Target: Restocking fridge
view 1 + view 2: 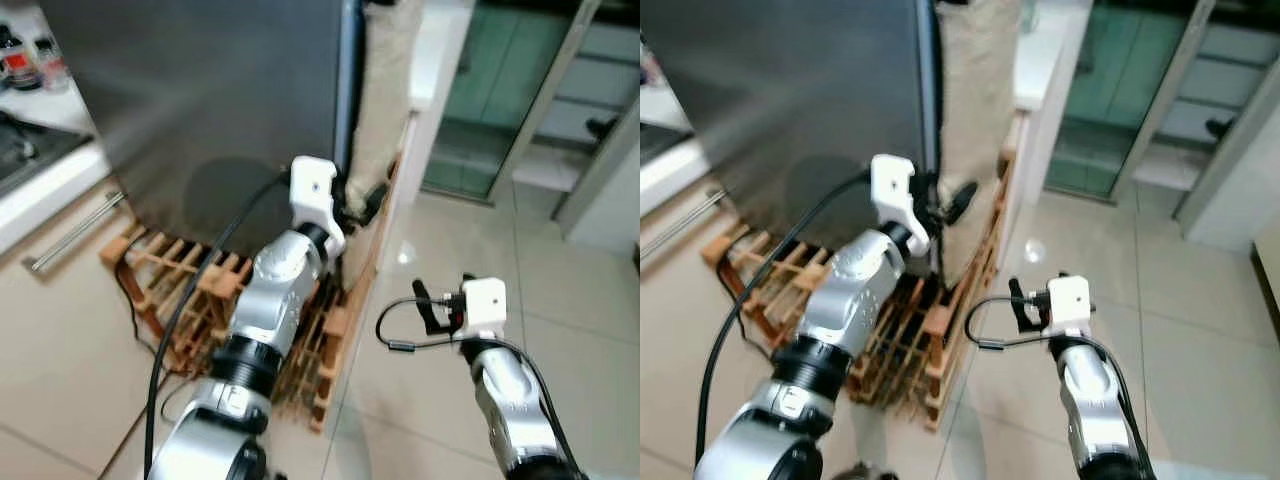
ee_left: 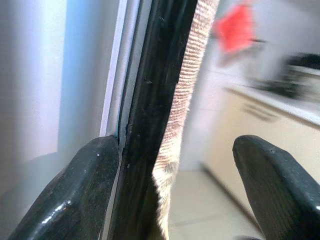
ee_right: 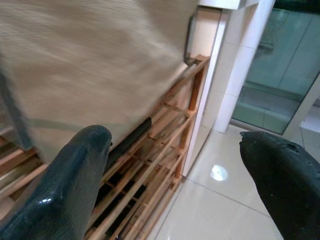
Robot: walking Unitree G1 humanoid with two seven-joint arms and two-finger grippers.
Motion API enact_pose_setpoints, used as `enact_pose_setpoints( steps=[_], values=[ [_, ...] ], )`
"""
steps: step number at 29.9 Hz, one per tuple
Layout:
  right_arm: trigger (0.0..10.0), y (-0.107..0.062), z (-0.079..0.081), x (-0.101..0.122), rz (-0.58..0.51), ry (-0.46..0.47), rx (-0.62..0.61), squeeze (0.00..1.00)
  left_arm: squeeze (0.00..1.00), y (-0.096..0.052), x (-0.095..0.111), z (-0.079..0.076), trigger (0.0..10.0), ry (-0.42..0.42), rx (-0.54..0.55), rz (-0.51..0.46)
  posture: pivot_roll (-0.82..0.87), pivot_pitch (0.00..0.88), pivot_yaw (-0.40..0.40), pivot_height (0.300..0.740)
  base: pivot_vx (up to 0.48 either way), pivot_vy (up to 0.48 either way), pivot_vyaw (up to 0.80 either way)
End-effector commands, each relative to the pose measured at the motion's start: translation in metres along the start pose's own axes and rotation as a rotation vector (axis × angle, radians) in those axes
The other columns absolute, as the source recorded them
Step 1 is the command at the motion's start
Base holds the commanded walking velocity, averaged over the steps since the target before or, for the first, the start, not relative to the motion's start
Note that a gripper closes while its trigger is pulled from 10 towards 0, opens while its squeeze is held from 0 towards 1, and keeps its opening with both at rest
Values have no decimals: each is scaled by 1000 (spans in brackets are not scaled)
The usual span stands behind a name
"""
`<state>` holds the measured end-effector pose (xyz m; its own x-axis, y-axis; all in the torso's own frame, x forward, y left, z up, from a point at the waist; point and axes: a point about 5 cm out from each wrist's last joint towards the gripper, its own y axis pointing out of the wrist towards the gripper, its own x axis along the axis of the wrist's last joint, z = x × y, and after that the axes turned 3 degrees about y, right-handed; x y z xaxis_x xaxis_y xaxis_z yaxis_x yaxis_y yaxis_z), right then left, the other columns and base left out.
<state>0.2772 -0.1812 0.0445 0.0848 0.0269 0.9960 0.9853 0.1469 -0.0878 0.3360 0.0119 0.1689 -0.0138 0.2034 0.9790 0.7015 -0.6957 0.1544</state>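
At the fridge door (image 1: 200,100) edge, left gripper (image 1: 362,203) spreads its fingers astride the dark seal (image 2: 147,120), positioned to pull; right gripper (image 1: 428,305) waits open.

Tall dark-grey fridge (image 1: 210,110), door shut, standing upright on a wooden slatted rack (image 1: 190,290)

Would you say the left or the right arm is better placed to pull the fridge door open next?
Left, probably. The left gripper is open right at the fridge door's dark edge, one finger against it. The right gripper is open too but hangs lower, over the floor beside the wooden rack.
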Motion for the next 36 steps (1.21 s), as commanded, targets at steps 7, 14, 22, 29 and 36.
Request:
enact_pose_setpoints(
  steps=[7,14,22,29,36],
  values=[
    [10000,0,0,-6,9,6,9,0,0,45,32,-103,10000,-175,-464,-136,-123,0,19,740,0,0,0],
    [10000,-5,10,4,-42,10,26,0,0,14,43,-51,10000,-144,-375,-181,-104,0,18,740,0,0,0],
    [10000,-2,13,16,-70,24,39,0,0,-80,46,29,10000,-29,-262,-94,-55,0,13,740,0,0,0],
    [10000,15,9,27,-68,36,33,0,0,-140,41,86,10000,59,158,-21,-9,0,-4,740,0,0,0],
    [10000,33,-11,41,-70,83,-61,0,0,-166,6,104,10000,105,643,37,-1,0,-10,740,0,0,0]
  ],
)
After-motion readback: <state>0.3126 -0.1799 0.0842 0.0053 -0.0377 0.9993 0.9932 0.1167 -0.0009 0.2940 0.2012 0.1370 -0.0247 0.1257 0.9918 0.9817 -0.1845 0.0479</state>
